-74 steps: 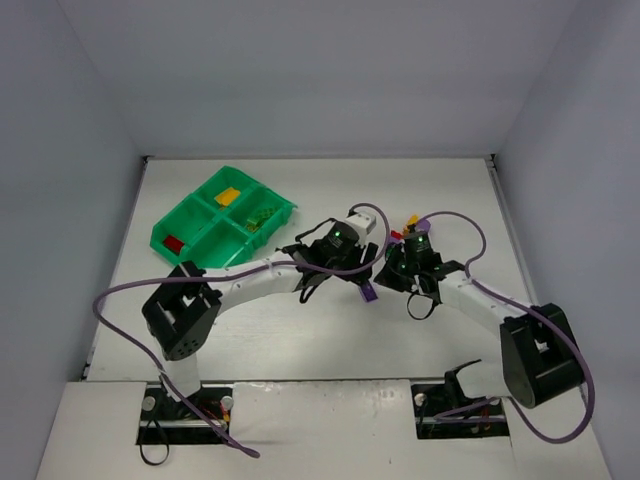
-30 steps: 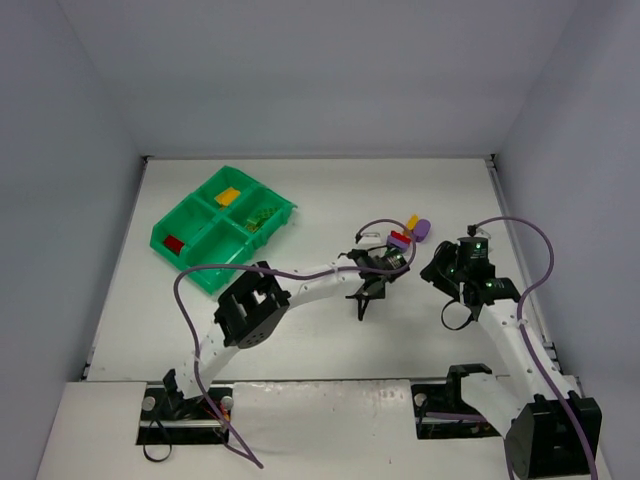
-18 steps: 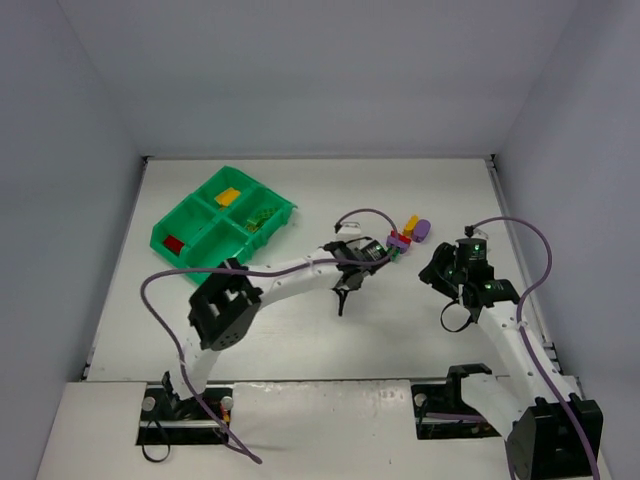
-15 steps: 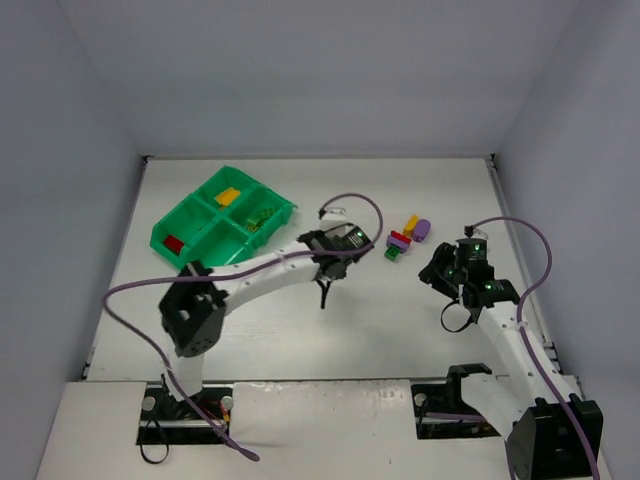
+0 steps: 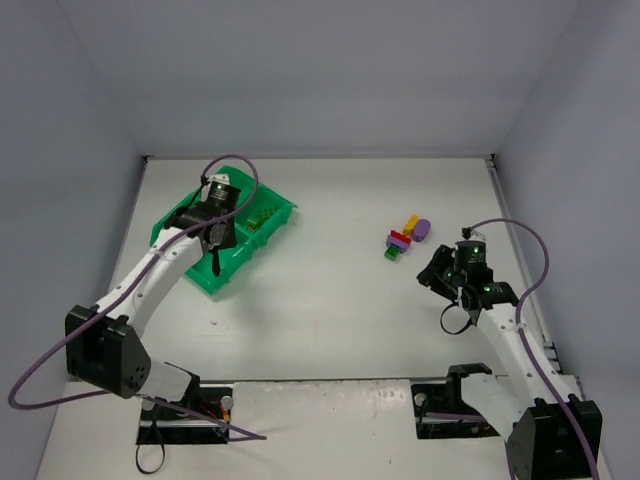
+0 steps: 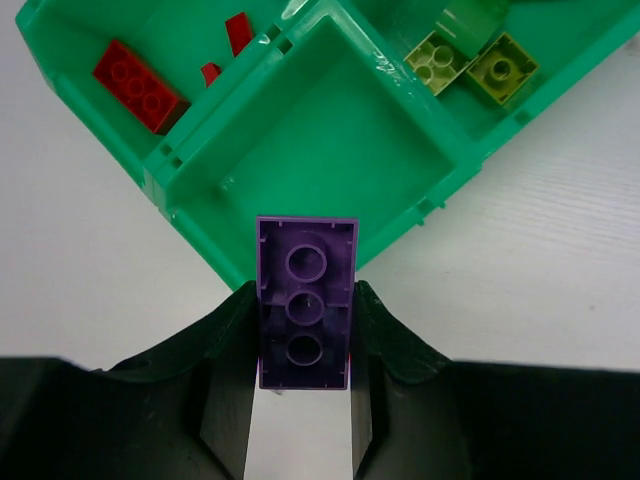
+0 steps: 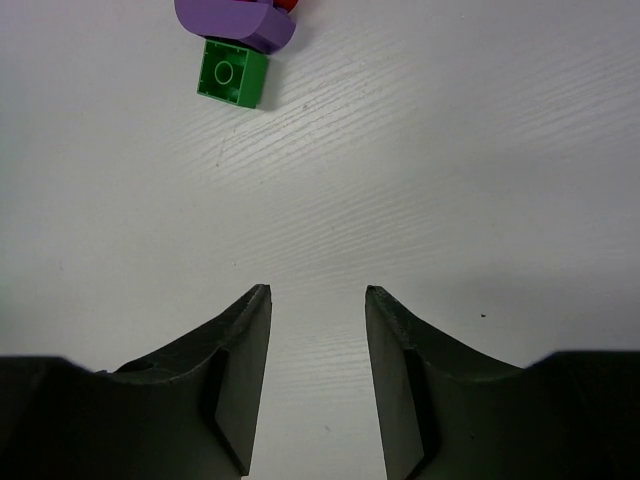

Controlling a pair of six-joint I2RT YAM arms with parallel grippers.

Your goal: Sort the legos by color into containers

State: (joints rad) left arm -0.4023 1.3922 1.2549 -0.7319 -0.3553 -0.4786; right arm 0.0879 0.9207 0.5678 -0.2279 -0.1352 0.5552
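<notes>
My left gripper (image 6: 304,288) is shut on a purple lego (image 6: 305,300), held lengthwise with its hollow underside toward the camera. It hangs over the near corner of an empty compartment (image 6: 340,150) of the green tray (image 5: 285,209). Red legos (image 6: 140,85) lie in one neighbouring compartment and lime legos (image 6: 440,60) in another. From above, the left gripper (image 5: 217,240) covers the tray's middle. My right gripper (image 7: 317,290) stands open over bare table, nothing between its fingers. Ahead of it lie a green lego (image 7: 232,73) and a purple lego (image 7: 232,22).
A small loose cluster of legos (image 5: 405,238) in yellow, purple, red and green lies on the table right of centre, up and left of the right gripper (image 5: 437,272). Grey walls enclose the white table on three sides.
My left arm has swung from the loose cluster leftward to the tray, carrying the purple lego. The right arm has drawn back to the right.
</notes>
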